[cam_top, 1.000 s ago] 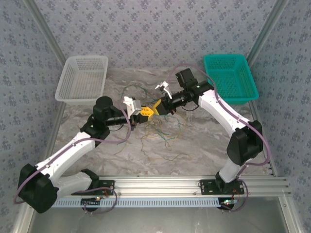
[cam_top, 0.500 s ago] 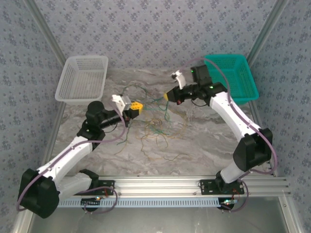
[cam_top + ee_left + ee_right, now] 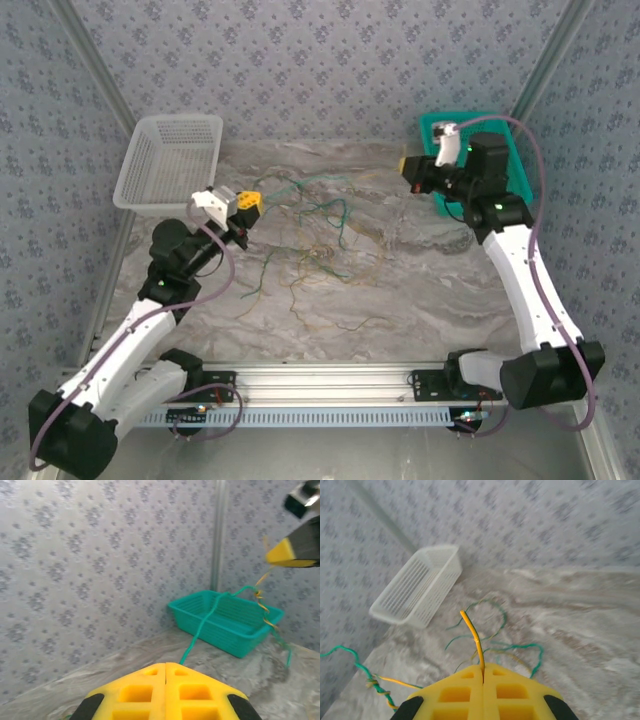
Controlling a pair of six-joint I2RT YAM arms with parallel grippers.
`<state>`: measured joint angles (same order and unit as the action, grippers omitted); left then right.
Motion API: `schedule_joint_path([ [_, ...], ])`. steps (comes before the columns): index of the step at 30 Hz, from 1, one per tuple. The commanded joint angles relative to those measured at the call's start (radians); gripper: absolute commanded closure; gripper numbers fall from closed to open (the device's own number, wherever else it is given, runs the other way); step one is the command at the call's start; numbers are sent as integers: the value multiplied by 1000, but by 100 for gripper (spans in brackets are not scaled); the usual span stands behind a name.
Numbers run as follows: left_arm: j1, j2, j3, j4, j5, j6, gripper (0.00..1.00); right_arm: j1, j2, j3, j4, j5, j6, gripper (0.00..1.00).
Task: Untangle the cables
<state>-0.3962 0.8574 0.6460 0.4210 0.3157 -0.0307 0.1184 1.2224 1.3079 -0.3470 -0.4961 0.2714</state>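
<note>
Obs: left claw [image 3: 245, 203] pinched shut on a green cable [image 3: 198, 632], well apart from the teal basket [image 3: 222, 637]. The right claw [image 3: 408, 165] is clamped on a yellow cable [image 3: 476, 639], just beside the basket's rim.

Judgement: the claws are held wide apart to draw both strands taut and work open the twisted knot [image 3: 260, 596] near the basket. The remaining cables [image 3: 315, 250] lie loose on the desk [image 3: 420, 290], well short of the basket.

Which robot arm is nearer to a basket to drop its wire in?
Right, probably. The right gripper, shut on a yellow cable, hangs at the teal basket's rim. The left gripper, shut on a green cable, sits only a little farther from the white basket.
</note>
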Motion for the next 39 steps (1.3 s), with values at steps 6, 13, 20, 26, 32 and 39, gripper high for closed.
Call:
schedule_joint_path([
  [6, 83, -31, 99, -54, -259, 17, 100, -118, -96, 44, -23, 184, 53, 100],
  [13, 172, -38, 166, -98, -364, -18, 100, -228, -140, 64, -72, 274, 77, 100],
  [20, 233, -5, 241, -151, -329, -90, 100, -278, -135, 117, -66, 259, 77, 100],
  [26, 236, 51, 282, -167, -332, -95, 100, -279, -121, 132, -58, 231, 87, 100],
  [32, 252, 184, 382, -202, -528, -48, 100, -278, -133, 139, -53, 215, 74, 100],
  [39, 368, 464, 605, -386, -707, -85, 100, -275, -155, 131, -52, 208, 55, 100],
])
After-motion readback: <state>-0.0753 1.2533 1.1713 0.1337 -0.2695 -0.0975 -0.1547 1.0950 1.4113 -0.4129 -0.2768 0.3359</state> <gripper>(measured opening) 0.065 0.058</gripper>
